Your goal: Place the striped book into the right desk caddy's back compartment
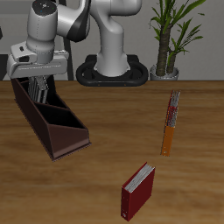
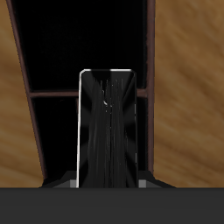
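My gripper [image 1: 37,86] is at the back of the table, right over the far end of the right desk caddy [image 1: 66,140], a long dark brown box with slanted dividers. It is shut on the striped book [image 1: 39,91], which hangs upright from the fingers with its lower part already inside the back compartment [image 1: 26,90]. In the wrist view the book [image 2: 108,127] shows as a dark slab with pale edges over the caddy's dark inside, and a divider [image 2: 52,92] crosses beneath it. The caddy's side wall [image 2: 150,44] runs beside the book. The fingertips show on both sides of the book.
A red book with white page edges [image 1: 138,191] lies near the table's front edge. An orange book [image 1: 171,122] and a red book stand one behind the other farther back. The robot's base [image 1: 112,70] and a potted plant [image 1: 166,68] stand at the back edge.
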Motion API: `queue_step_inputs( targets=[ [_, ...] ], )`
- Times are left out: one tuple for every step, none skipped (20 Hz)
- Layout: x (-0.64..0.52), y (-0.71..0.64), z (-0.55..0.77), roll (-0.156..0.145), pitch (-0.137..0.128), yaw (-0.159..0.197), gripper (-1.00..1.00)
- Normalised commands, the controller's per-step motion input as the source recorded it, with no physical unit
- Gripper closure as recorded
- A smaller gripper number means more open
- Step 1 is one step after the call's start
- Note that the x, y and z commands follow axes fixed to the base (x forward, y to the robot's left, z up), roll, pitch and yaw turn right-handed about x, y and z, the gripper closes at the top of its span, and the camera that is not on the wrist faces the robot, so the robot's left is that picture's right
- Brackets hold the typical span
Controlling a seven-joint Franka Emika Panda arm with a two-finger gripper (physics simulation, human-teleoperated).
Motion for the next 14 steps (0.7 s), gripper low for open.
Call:
queue_step_inputs(
  targets=[
    [-0.19, 0.18, -0.35, 0.051, 0.017, 0.130, 1.00],
    [-0.03, 0.03, -0.08, -0.026, 0.036, -0.039, 1.00],
    [-0.08, 0.10, -0.13, 0.011, 0.038, 0.000, 1.00],
    [-0.08, -0.03, -0.17, -0.014, 0.053, 0.030, 1.00],
    [-0.08, -0.20, -0.12, -0.153, 0.071, -0.081, 1.00],
    [-0.09, 0.00, -0.13, -0.008, 0.032, -0.071, 1.00],
    [0.00, -0.14, -0.16, -0.062, 0.056, 0.040, -1.00],
    [0.14, -0.25, -0.26, -0.010, 0.111, -0.045, -1.00],
    [0.13, 0.02, -0.01, 0.000, 0.000, 0.000, -1.00],
    [-0.28, -0.08, -0.01, -0.159, 0.045, 0.003, -1.00],
    [0.01, -0.06, -0.01, -0.034, 0.011, 0.035, -1.00],
    [-0.14, -0.24, 0.06, -0.122, 0.006, -0.071, -1.00],
    [-0.05, -0.12, 0.05, -0.059, 0.003, -0.026, -1.00],
    [-0.02, -0.04, 0.00, -0.017, 0.032, -0.018, -1.00]
  ],
)
